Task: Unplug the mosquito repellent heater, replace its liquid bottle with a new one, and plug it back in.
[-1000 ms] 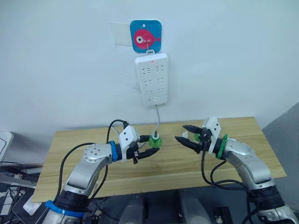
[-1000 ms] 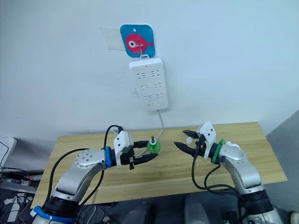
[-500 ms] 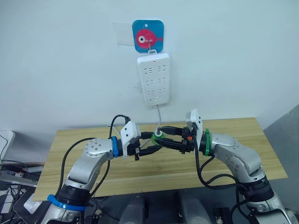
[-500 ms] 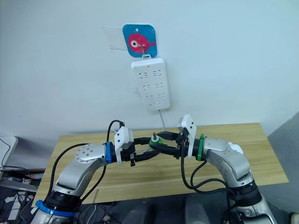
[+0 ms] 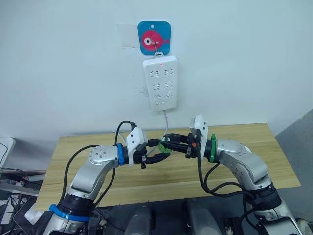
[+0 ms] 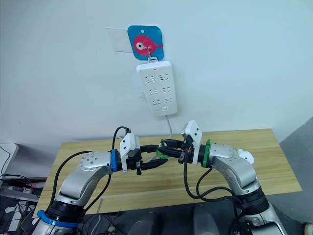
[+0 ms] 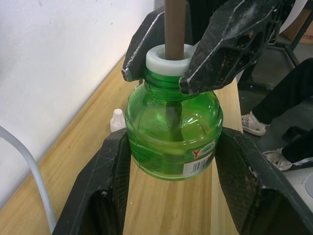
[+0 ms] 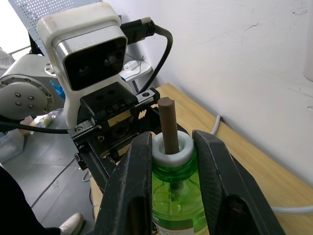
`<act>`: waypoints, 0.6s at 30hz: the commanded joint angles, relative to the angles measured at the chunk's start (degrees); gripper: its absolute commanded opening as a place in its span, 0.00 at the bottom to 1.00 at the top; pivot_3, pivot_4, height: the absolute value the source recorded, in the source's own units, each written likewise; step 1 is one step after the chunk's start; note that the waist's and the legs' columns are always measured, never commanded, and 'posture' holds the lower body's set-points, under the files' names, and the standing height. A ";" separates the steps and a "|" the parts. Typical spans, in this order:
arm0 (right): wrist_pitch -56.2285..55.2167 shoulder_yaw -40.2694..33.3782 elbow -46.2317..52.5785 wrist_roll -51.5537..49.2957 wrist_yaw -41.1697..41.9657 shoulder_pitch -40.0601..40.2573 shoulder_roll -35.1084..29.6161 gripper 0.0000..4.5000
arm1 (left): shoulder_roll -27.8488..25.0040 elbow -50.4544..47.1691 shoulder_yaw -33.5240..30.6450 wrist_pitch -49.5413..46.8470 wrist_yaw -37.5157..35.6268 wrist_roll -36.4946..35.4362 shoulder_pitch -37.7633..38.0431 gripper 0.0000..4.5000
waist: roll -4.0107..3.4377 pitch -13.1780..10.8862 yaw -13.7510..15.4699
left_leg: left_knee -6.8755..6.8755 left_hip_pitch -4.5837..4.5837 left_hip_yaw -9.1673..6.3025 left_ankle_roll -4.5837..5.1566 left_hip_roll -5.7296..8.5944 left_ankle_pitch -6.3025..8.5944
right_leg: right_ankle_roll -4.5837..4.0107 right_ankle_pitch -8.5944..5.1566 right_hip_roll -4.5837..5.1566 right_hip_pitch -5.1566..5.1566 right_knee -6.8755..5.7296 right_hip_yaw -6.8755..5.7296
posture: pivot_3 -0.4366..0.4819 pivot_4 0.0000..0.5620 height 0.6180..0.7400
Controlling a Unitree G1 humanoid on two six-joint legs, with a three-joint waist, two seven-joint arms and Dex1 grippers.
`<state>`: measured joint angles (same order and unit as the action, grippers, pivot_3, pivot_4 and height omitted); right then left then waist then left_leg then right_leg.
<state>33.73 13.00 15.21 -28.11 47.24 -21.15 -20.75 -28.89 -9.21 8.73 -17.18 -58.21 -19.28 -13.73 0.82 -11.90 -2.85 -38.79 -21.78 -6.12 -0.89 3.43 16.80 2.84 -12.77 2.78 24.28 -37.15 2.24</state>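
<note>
Above the wooden table [image 5: 73,176], the green bottle [image 7: 172,128], part full of green liquid around a brown wick [image 8: 168,125], sits pinched at its belly by the left gripper [image 7: 171,169] while the right gripper [image 8: 171,161] clamps its white neck.

White wall [image 5: 63,63]; fish hook plaque [image 5: 153,37]; power strip [image 5: 160,83]; wooden table [image 5: 244,166].

Bright, even, sharp indoor light

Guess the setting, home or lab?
Likely a lab test bench: a bare wooden table against a plain white wall, a power strip hung from a fish hook, loose cables on the floor.
</note>
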 commanded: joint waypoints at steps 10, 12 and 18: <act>21.12 -27.07 -0.71 -27.23 -26.66 -0.08 11.55 0.19 | 8.64 -6.49 -3.22 -0.80 6.85 -7.33 -0.52 0.90 | 0.00 0.00 0.70 | -0.01 -0.03 -0.01 -0.02 0.04 -0.01 | 0.00 0.00 0.07 0.01 0.01 0.03 | 0.40 0.31 1.00; 23.88 -31.88 -1.74 -35.09 -33.94 -0.30 14.39 0.19 | 10.90 -7.01 -2.54 1.21 8.80 -6.12 -0.70 1.00 | -0.01 0.00 0.86 | -0.01 -0.05 0.00 -0.02 0.06 -0.01 | 0.00 0.00 0.09 0.02 0.01 0.04 | 0.39 0.30 1.00; 23.77 -37.53 -3.25 -57.96 -53.07 -1.90 18.14 0.19 | 16.32 -3.93 -0.82 9.67 14.11 -0.29 -2.79 1.00 | -0.04 0.03 0.59 | 0.00 -0.02 0.09 0.02 0.01 0.00 | -0.01 0.01 0.04 0.03 -0.09 0.07 | 0.38 0.29 1.00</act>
<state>58.46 -23.64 10.53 -79.17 -2.21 -21.58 -2.94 -13.25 -12.76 7.39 -10.64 -45.19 -20.98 -15.64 0.78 -11.88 -2.26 -38.79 -21.80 -6.02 -0.87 3.45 16.80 2.83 -12.76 2.81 24.31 -37.24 2.31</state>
